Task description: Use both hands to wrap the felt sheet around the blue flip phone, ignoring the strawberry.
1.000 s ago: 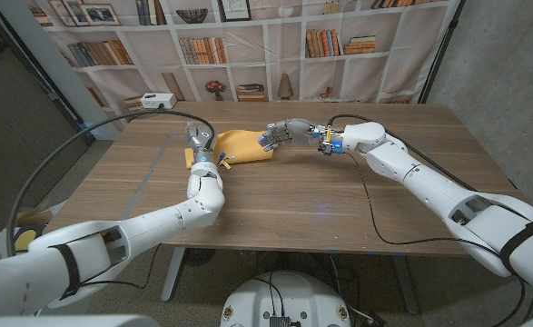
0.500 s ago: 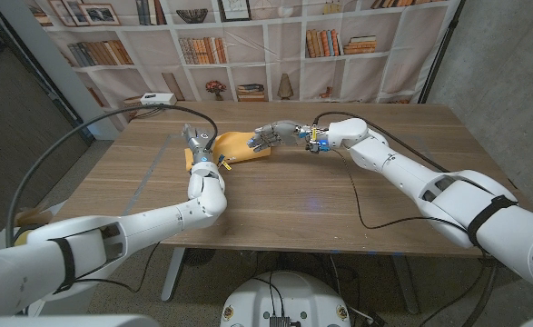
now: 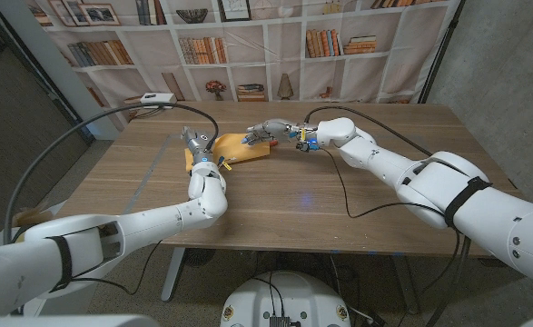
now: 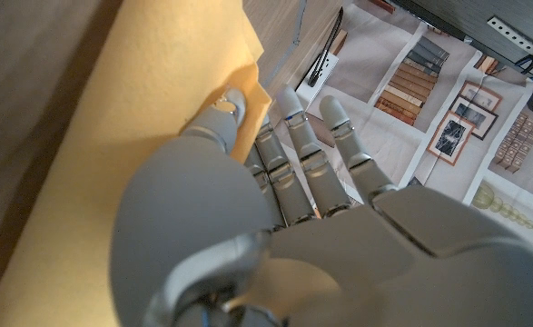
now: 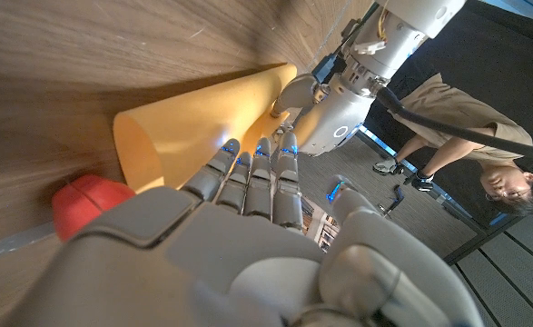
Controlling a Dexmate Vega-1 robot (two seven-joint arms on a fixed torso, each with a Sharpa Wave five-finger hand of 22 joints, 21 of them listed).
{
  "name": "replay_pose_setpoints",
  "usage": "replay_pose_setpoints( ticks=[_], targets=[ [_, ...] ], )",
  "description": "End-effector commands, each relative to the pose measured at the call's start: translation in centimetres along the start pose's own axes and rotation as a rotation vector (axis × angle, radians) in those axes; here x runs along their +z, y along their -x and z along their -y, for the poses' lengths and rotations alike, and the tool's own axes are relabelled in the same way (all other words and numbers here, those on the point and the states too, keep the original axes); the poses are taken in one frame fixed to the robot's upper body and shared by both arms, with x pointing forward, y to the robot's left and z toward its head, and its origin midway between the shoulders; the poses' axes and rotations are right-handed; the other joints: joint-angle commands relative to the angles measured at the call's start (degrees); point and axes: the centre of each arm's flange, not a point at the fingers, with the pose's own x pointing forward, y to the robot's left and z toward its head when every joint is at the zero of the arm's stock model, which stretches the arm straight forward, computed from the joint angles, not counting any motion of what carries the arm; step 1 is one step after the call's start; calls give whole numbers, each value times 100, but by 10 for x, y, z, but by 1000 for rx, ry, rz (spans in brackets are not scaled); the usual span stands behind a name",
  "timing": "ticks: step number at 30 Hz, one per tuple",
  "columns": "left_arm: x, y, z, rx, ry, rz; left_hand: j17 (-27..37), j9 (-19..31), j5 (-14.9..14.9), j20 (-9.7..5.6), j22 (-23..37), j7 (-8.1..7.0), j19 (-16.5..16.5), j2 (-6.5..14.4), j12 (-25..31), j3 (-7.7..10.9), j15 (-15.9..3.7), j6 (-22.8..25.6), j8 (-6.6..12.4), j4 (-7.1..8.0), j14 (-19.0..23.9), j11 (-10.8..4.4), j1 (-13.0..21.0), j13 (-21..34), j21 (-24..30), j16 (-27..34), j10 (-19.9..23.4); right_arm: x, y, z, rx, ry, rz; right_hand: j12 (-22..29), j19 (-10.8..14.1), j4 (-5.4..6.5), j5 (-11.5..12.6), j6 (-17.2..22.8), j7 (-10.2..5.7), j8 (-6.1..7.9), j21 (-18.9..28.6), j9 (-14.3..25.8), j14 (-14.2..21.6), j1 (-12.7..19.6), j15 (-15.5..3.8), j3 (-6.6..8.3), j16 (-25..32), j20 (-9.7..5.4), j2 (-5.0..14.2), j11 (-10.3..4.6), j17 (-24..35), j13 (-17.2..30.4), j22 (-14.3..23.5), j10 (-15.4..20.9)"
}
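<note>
Folded felt sheet [image 3: 241,147] on counter [image 3: 284,195]; left robot hand [image 3: 199,143] pinching its left edge, right robot hand [image 3: 268,132] fingers spread over its right end.

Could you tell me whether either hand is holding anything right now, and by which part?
The left hand pinches the felt sheet at its corner edge. The right hand is not gripping it.

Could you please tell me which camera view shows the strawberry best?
The right wrist view: the strawberry shows large and red on the table, beside the rolled felt sheet. In the head view it is only a small red bit by the right hand. The left wrist view shows felt and fingers.
</note>
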Motion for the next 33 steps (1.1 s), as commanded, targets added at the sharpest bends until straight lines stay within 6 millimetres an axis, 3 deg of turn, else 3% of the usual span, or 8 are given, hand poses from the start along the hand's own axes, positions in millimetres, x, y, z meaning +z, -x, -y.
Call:
replay_pose_setpoints(
  ticks=[1,8,12,16,21,25,31,33],
  targets=[
    [1,-3,3,-51,-24,-28,23,202,98,-11,11,216,-16,-59,12,61,-681,1132,49,-7,100,-49,-3,32,54,6,160,-6,-29,-7,-14,42,-125,79,181,98,-35,181,55,79,66,-6,115,-144,13,-28,86,-81,-24,25,9,5,14,138],
    [-1,-5,6,-95,-49,-55,47,241,172,1,4,221,-14,-75,-2,90,-681,1113,38,0,130,-24,-27,56,97,0,161,-14,-48,-15,-30,89,-241,166,330,190,-28,415,140,139,101,-10,301,-287,10,-79,140,-114,-49,90,-7,-2,10,357],
    [-2,-5,8,-115,-56,-63,65,264,207,3,1,220,-13,-79,-5,97,-671,1110,39,8,136,-16,-43,69,118,0,172,-14,-53,-19,-36,130,-254,142,194,253,-20,412,137,112,34,-14,197,-395,-41,-136,90,-195,-93,63,-12,-8,9,311],
    [-2,-5,9,-121,-59,-67,81,284,236,2,-2,221,-20,-82,-14,102,-672,1089,32,10,136,-21,-53,81,134,0,163,-11,-59,-22,-33,160,-257,102,-76,231,12,370,81,63,-71,-22,-26,-395,-194,-117,1,-291,-104,-19,-66,-17,4,221],
    [-2,-7,7,-125,-57,-65,86,324,296,5,-6,174,-42,-91,-45,127,-639,1047,21,34,84,-41,-106,104,164,-48,119,-8,-64,-25,-11,187,-272,71,-85,216,21,305,-14,29,-62,-24,-76,-390,-250,-101,0,-292,-103,-117,-86,-24,3,141],
    [-3,-7,6,-138,-61,-70,95,335,338,5,-8,152,-89,-82,-86,143,-641,984,-15,68,28,-53,-178,129,188,-93,47,-10,-67,-27,-7,202,-300,55,35,218,22,216,-35,-6,-12,-23,-18,-405,-223,-98,32,-238,-109,-81,-91,-29,3,88],
    [-6,-8,4,-184,-77,-67,216,268,343,72,0,48,-357,37,-337,61,-598,497,-298,162,-363,-46,-439,171,249,-213,-407,-13,-67,-27,-3,222,-325,45,152,231,19,133,-7,-28,29,-21,65,-432,-62,-98,65,-228,-109,-50,-89,-34,3,42],
    [-9,-8,1,-212,-79,-74,311,203,222,144,-4,27,-554,77,-610,-162,-494,-246,-668,400,-729,57,-997,89,305,-324,-772,-14,-66,-27,-1,228,-327,47,183,233,19,135,6,-23,39,-20,96,-438,-49,-98,75,-228,-111,-42,-88,-36,3,41]
  ],
)
